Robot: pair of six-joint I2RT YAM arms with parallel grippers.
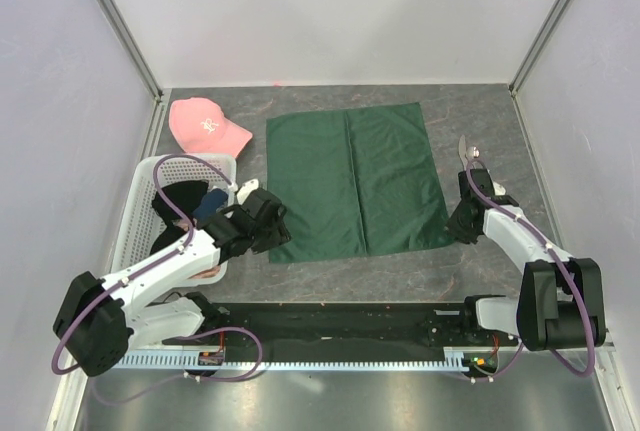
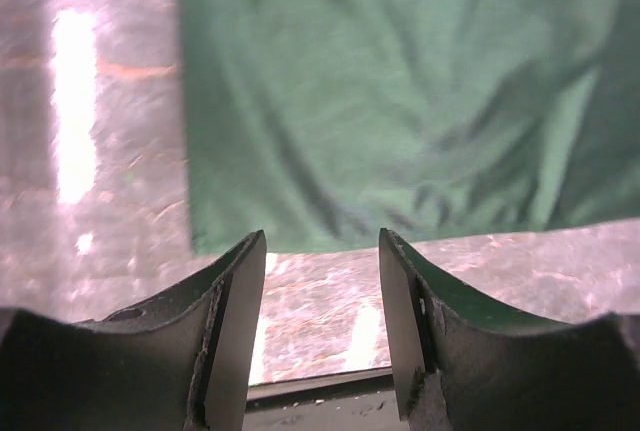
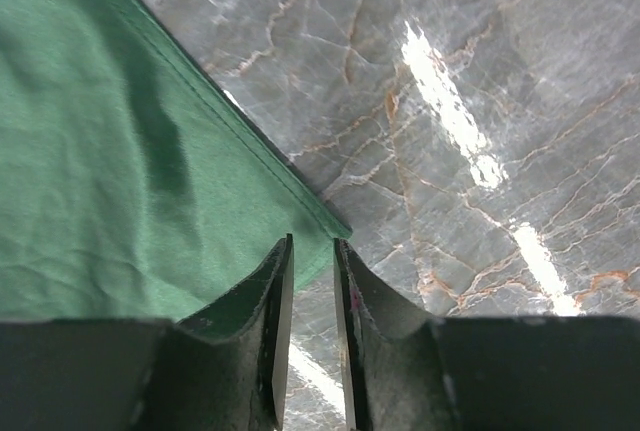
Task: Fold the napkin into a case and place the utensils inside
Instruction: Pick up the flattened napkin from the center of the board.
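The dark green napkin (image 1: 350, 181) lies spread flat on the marble table with a crease down its middle. It is not folded into a case. My left gripper (image 1: 272, 227) is open and empty at the napkin's near left corner, and the left wrist view shows the cloth edge (image 2: 400, 91) just beyond the left gripper (image 2: 322, 236). My right gripper (image 1: 456, 225) is at the near right corner. In the right wrist view the right gripper (image 3: 312, 241) is narrowly open and empty, with the napkin corner (image 3: 100, 171) just ahead. A shiny silver utensil (image 1: 464, 147) lies right of the napkin, partly hidden by my right arm.
A pink cap (image 1: 205, 124) lies at the back left. A white basket (image 1: 138, 201) holding a black garment (image 1: 180, 199) stands left of the napkin beside my left arm. White walls close in the table. A black rail (image 1: 340, 323) runs along the near edge.
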